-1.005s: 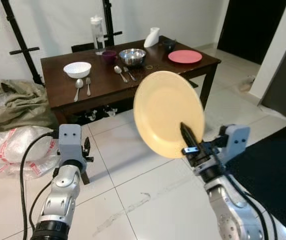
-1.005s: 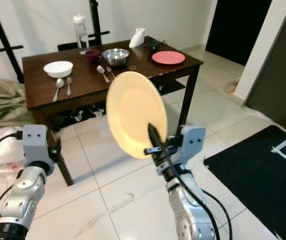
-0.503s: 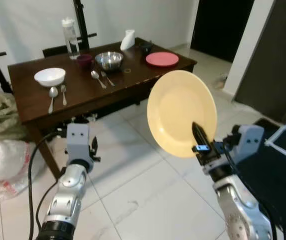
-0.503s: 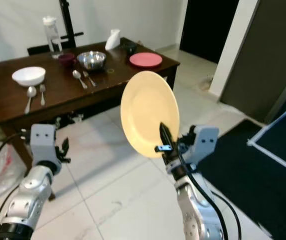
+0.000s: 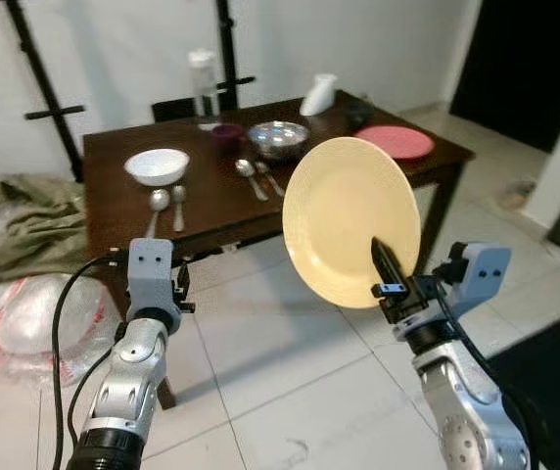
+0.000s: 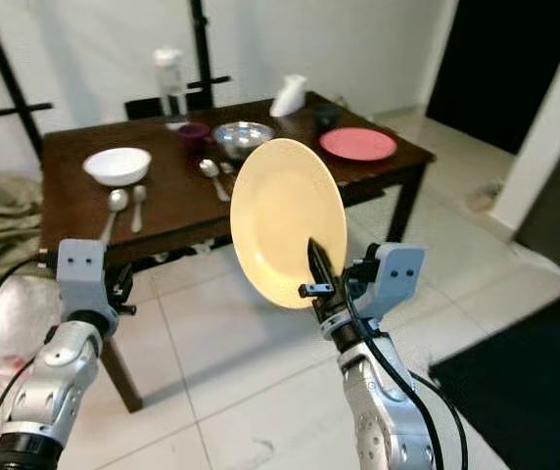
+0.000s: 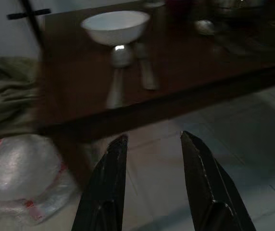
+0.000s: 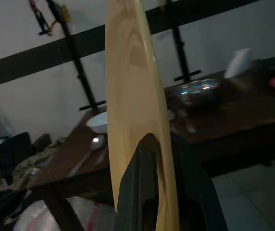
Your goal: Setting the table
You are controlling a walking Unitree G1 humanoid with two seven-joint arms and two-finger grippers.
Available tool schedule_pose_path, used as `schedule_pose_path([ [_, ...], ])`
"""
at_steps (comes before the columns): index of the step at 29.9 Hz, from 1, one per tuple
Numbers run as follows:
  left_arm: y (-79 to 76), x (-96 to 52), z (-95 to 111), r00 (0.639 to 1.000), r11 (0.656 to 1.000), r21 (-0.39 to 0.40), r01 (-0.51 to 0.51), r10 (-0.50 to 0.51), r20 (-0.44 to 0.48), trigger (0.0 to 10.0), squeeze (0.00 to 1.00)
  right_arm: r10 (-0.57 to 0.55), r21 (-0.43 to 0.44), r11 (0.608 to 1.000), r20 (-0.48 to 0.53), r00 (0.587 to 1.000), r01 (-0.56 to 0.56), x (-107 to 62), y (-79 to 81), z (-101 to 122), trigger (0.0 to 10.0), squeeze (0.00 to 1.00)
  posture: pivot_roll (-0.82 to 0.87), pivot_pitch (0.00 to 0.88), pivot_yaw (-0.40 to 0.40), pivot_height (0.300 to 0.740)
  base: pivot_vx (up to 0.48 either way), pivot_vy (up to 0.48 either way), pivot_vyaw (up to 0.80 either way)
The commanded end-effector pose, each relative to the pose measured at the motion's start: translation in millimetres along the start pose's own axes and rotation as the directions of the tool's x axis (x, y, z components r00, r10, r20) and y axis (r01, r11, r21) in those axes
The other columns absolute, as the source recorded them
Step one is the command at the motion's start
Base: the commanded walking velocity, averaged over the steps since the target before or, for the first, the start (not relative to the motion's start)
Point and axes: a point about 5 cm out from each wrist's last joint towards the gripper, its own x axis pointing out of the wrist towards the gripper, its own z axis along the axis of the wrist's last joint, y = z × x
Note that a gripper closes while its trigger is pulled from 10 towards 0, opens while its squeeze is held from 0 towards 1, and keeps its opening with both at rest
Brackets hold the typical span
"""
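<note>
My right gripper (image 5: 384, 266) is shut on the lower edge of a pale yellow plate (image 5: 344, 211), holding it upright above the tiled floor, short of the dark wooden table (image 5: 211, 211). In the right wrist view the plate (image 8: 128, 96) shows edge-on between the black fingers (image 8: 144, 168). On the table lie a white bowl (image 5: 157, 164) with a spoon (image 5: 158, 201) and fork (image 5: 177, 194), a steel bowl (image 5: 278, 137) with more cutlery, and a pink plate (image 5: 395, 141). My left gripper (image 7: 152, 139) is open and holds nothing, low in front of the table's near left corner.
A clear bottle (image 5: 203, 78), a purple cup (image 5: 227, 133) and a white jug (image 5: 319, 94) stand at the table's far side. A green cloth heap (image 5: 25, 220) and a plastic bag (image 5: 25, 318) lie on the floor at left. A dark doorway (image 5: 525, 59) is at right.
The camera has swung, so the table now sits centred and nearer. The plate stays upright in my right gripper. The left gripper remains open.
</note>
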Motion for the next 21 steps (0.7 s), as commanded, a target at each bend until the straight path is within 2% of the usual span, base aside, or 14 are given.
schedule_pose_path([
  [1, 1.9, -1.8, -4.8, 1.000, 1.000, 0.009, -0.005, 0.005, -0.016, 10.0, 0.00, 0.010, 0.005, 1.000, 0.000, 1.000, -0.010, -0.6, 1.5, 0.5, 10.0, 0.00, -0.02, 0.051, 0.116, 0.740, 0.472, 0.000, 0.00],
  [11, 0.3, -1.2, -4.6, 1.000, 1.000, 0.009, 0.003, -0.003, -0.014, 10.0, 0.00, -0.018, -0.014, 1.000, 0.012, 1.000, 0.019, -0.1, -3.3, 3.3, 10.0, 0.00, -0.02, 0.048, 0.117, 0.740, 0.472, 0.000, 0.00],
  [14, -0.4, -1.6, -0.1, 1.000, 0.999, 0.051, 0.013, -0.014, 0.024, 10.0, 0.00, -0.035, -0.025, 0.999, 0.029, 0.999, 0.036, 0.5, -6.4, 7.0, 10.0, 0.00, -0.02, 0.048, 0.118, 0.740, 0.472, 0.000, 0.00],
  [15, -0.9, -2.0, 1.8, 0.999, 0.997, 0.069, 0.018, -0.021, 0.041, 10.0, 0.00, -0.041, -0.028, 0.999, 0.034, 0.999, 0.042, 0.7, -7.2, 8.2, 10.0, 0.00, -0.02, 0.048, 0.118, 0.740, 0.472, 0.000, 0.00],
  [18, -4.2, -5.9, 24.8, 0.983, 0.991, 0.125, 0.035, -0.057, 0.176, 10.0, 0.00, -0.056, -0.025, 0.998, 0.075, 0.996, 0.058, 2.9, -12.5, 19.7, 10.0, 0.00, -0.02, 0.048, 0.119, 0.740, 0.480, 0.000, 0.00],
  [20, -6.9, -7.9, 42.4, 0.962, 0.985, 0.168, 0.046, -0.089, 0.258, 10.0, 0.00, -0.066, 0.036, 0.997, 0.112, 0.991, 0.063, 4.8, -15.9, 29.1, 10.0, 0.00, -0.02, 0.048, 0.118, 0.740, 0.480, 0.000, 0.00],
  [21, -6.9, -7.9, 42.4, 0.962, 0.985, 0.168, 0.046, -0.089, 0.258, 10.0, 0.00, -0.066, 0.036, 0.997, 0.112, 0.991, 0.063, 4.8, -15.9, 29.1, 10.0, 0.00, -0.02, 0.048, 0.118, 0.740, 0.480, 0.000, 0.00],
])
